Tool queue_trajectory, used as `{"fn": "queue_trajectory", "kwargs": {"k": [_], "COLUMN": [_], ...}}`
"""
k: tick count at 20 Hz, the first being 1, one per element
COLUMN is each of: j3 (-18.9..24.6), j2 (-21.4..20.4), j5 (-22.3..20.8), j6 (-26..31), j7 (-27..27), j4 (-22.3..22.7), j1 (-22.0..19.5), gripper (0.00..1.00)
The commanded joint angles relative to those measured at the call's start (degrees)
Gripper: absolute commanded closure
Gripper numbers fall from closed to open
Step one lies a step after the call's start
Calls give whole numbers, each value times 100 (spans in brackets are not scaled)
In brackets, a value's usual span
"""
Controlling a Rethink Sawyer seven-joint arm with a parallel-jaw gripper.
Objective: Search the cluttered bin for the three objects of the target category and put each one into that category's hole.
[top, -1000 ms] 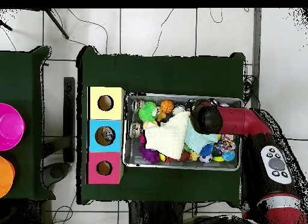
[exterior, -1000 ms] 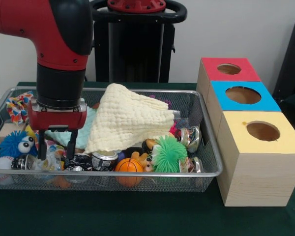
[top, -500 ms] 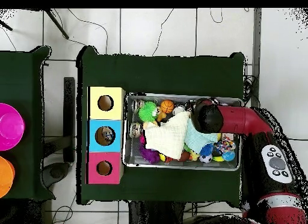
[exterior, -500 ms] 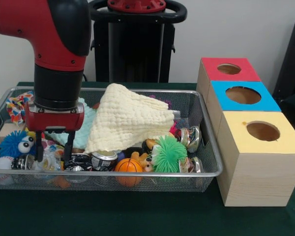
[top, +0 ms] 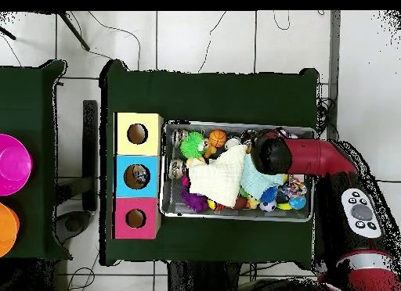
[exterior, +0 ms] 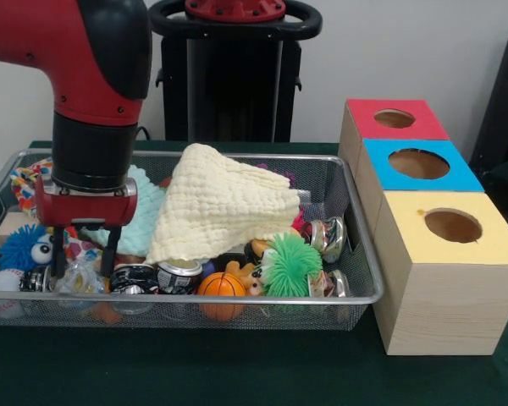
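**Gripper low in the crowded bin**

From the front we see the wire bin (exterior: 356, 245) holding a yellow cloth (exterior: 216, 203), crushed cans (exterior: 179, 275), a green fuzzy ball (exterior: 292, 264). The gripper (exterior: 83, 258) hangs with jaws spread, empty.

Overhead, we see the three-hole box (top: 137, 175) just beside the bin.

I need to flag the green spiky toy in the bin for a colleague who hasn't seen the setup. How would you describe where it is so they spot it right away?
In the front view, start at the wire mesh bin left of the three wooden boxes. Follow its near rim to just right of the small orange basketball. The green spiky toy sits there, below the draped yellow cloth; it is the only bright green, bristly ball, unlike the blue fuzzy toy with eyes at the far end.
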Motion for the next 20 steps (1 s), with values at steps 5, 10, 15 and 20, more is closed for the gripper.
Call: {"fn": "queue_trajectory", "kwargs": {"k": [5, 10, 15, 20], "j3": [227, 160, 182, 122], "j2": [450, 562, 701, 728], "j5": [-642, -717, -755, -712], "j6": [-112, -358, -838, -818], "j7": [-452, -305, -112, -80], "j4": [-97, -108, -218, -311], "j1": [-190, -177, -169, -82], "gripper": [0, 0, 0, 0]}}
